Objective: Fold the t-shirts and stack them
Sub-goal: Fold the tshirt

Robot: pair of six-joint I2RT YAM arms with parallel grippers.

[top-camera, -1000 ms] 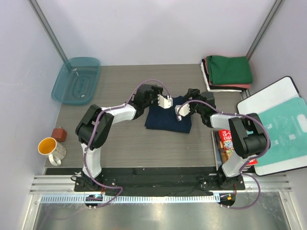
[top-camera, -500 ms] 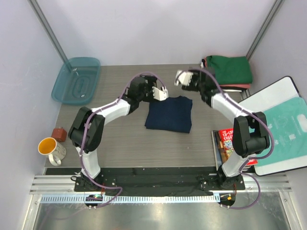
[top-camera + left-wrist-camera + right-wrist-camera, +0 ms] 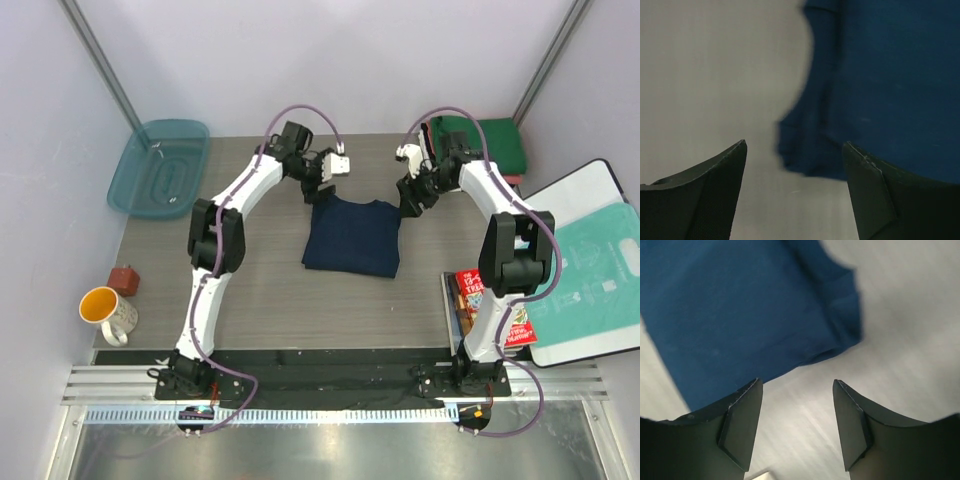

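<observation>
Navy t-shirt (image 3: 352, 238): folded to a rough rectangle, lying flat at the middle of the grey table (image 3: 250, 280), free of both tools.
Left gripper (image 3: 795, 145): poised over the shirt's far-left corner, jaws well apart, nothing between them.
Right gripper (image 3: 797, 382): over the far-right corner, jaws likewise parted and empty; bare table shows in the gap.
Folded stack (image 3: 480, 148): green shirt on top, salmon-red and white layers beneath, at the far right of the table, apart from the navy shirt; the right arm's wrist overlaps it in the overhead view.
Stage, as judged: the fold looks finished; the carry to the stack is not yet done.
Risk one: a pinch that takes only the top layer at the corners would let the lower layers drop and the fold open in the lift.
Risk two: the far-left corner shows a bunched, rounded lip in the left wrist view; a jaw pushing it rather than straddling it could drag the cloth and skew the rectangle.
Risk three: an uneven lift by the two arms would let the shirt sag between them and land crooked on the green one.
Risk four: the right arm works just beside the stack; a wide swing could nudge its top layer off.
Bystanders: teal bin (image 3: 160, 170) far left, mug (image 3: 108, 310) near left, printed plastic bag (image 3: 590, 265) at right.
</observation>
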